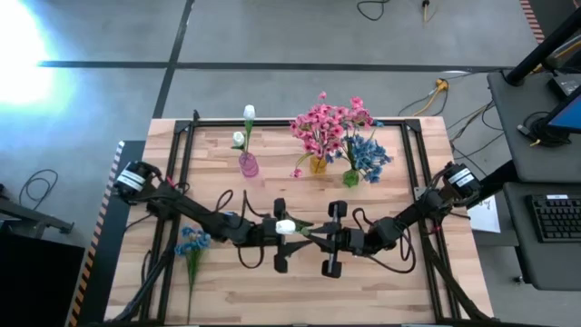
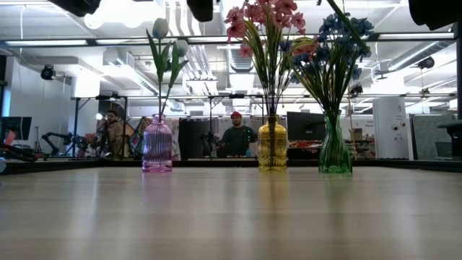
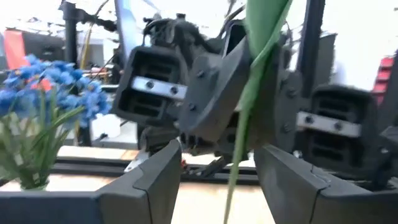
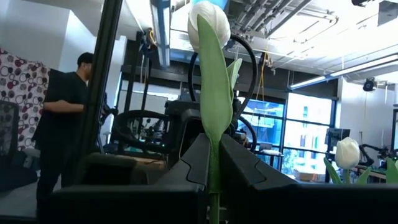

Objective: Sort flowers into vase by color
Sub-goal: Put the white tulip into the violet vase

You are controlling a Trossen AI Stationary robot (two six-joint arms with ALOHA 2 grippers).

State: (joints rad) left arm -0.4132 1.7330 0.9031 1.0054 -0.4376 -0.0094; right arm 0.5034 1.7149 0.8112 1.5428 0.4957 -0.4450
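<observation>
on my worktop (image 1: 381, 282) the purple vase (image 1: 248, 164) holds two white buds, the yellow vase (image 1: 318, 164) holds pink blossoms (image 1: 327, 123), the green vase (image 1: 350, 178) holds blue ones. my right jaws (image 1: 313, 234) are pinched shut on the stem of a white bud flower (image 1: 287, 226), held mid-worktop above the surface. my left jaws (image 1: 289, 225) stand apart either side of that stem, not gripping. a blue flower (image 1: 192, 243) lies by my left arm.

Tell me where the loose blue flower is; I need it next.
In the high view the blue flower lies flat on the table's front-left part, beside the left arm, far from the three vases.
</observation>
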